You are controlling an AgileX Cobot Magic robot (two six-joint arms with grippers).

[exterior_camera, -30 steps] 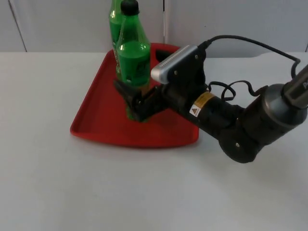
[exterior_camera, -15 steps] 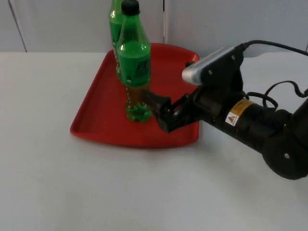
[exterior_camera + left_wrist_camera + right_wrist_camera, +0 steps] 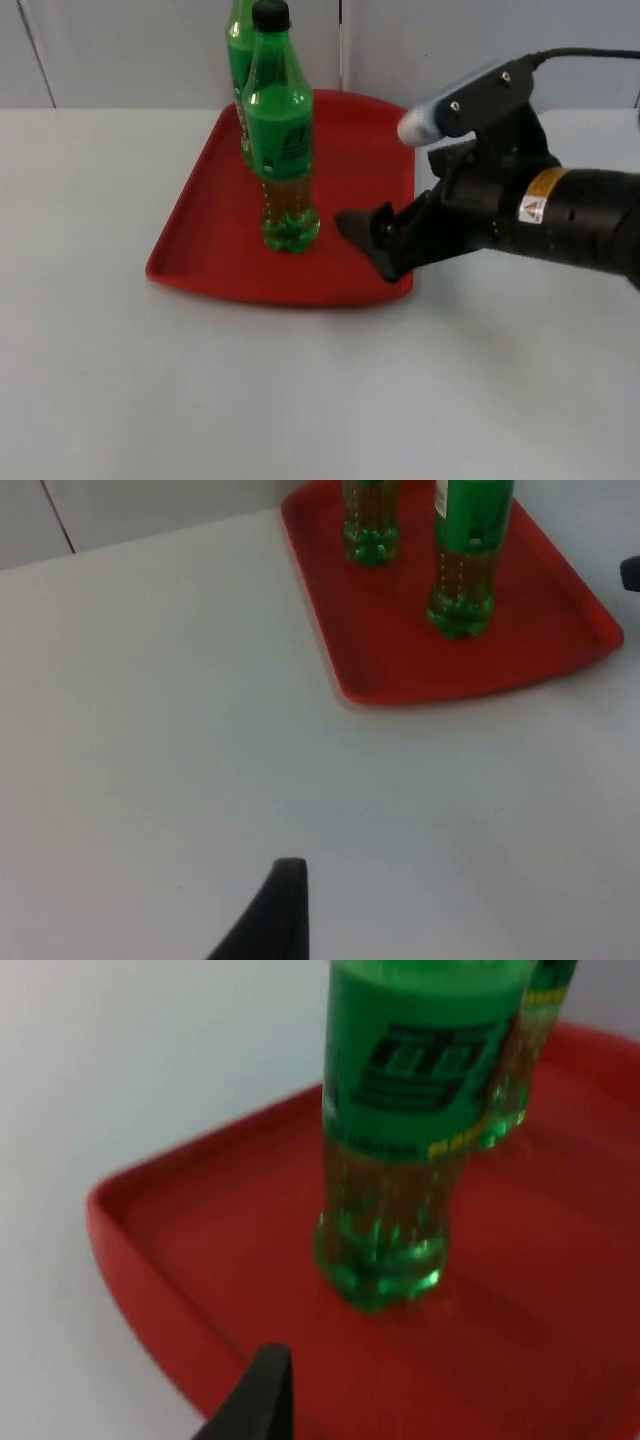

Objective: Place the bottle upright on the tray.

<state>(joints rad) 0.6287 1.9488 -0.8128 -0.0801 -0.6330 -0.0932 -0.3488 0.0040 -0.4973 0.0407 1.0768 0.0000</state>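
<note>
Two green bottles with black caps stand upright on the red tray (image 3: pixel 200 255). The nearer bottle (image 3: pixel 280 150) stands free at the tray's middle, and its ribbed base (image 3: pixel 385 1250) rests flat on the tray floor. Behind it, near the tray's back edge, stands the second bottle (image 3: pixel 237 60). My right gripper (image 3: pixel 372 243) is open over the tray's front right part, a short way right of the nearer bottle and holding nothing. My left gripper (image 3: pixel 283 905) waits above bare table, well away from the tray (image 3: pixel 400 685) and both bottles (image 3: pixel 465 570).
The white table (image 3: pixel 300 400) spreads wide in front of and left of the tray. A grey partition wall (image 3: pixel 130 50) closes the back, just behind the tray. The right arm's body (image 3: pixel 560 215) lies over the table right of the tray.
My right gripper had its fingers around the nearer bottle's lower part; it has let go and drawn back to the right. The bottle stays upright where it was.
</note>
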